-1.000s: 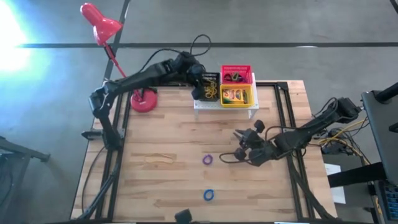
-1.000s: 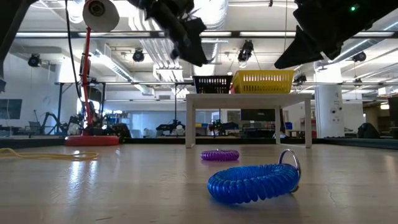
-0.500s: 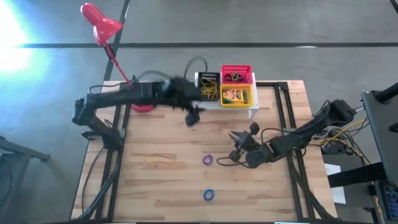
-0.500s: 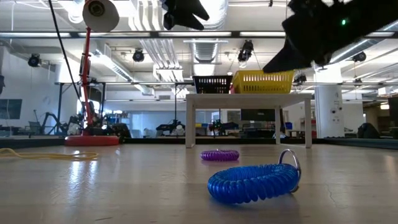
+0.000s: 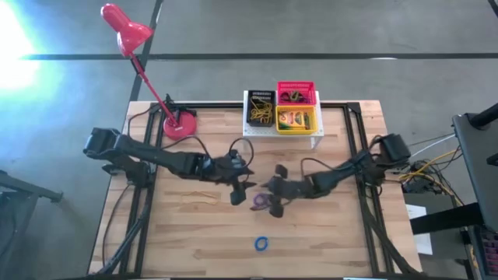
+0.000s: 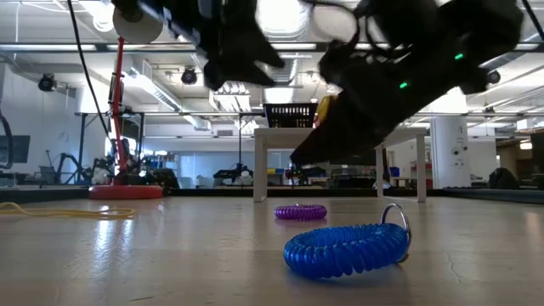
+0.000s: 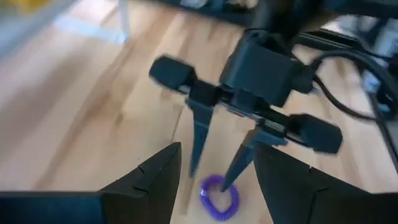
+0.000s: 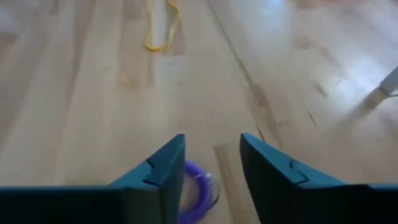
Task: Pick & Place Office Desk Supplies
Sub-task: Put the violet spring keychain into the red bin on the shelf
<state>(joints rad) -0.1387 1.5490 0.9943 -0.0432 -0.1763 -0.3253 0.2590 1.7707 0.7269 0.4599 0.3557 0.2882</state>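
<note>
A purple elastic ring [image 5: 259,201] lies on the wooden table's middle. My right gripper [image 8: 212,140] is open and slants down over it, its fingertips [image 7: 225,182] at the ring [image 7: 219,196]. From the other side my left gripper [image 5: 238,194] faces it, open and holding nothing. A blue coiled ring [image 6: 347,248] lies nearer the front edge. To the left on the table is a thin yellow rubber band [image 5: 201,199]. My right gripper's open fingers come slanting down from the table's right side, with the purple ring [image 8: 198,193] lying flat on the table at their tips. Whether a fingertip touches the ring, I cannot tell.
A white stand [image 5: 282,131] at the far edge carries black, red and yellow baskets holding supplies. A red desk lamp [image 5: 180,124] stands at the far left. The two grippers are close together over the middle of the table.
My left gripper has swung from the baskets on the stand toward the table's near edge and down, and is still moving, well above the table near the purple ring. My right gripper has moved toward the table's left, tipped downward and sunk over the same ring. The rings have not moved.
</note>
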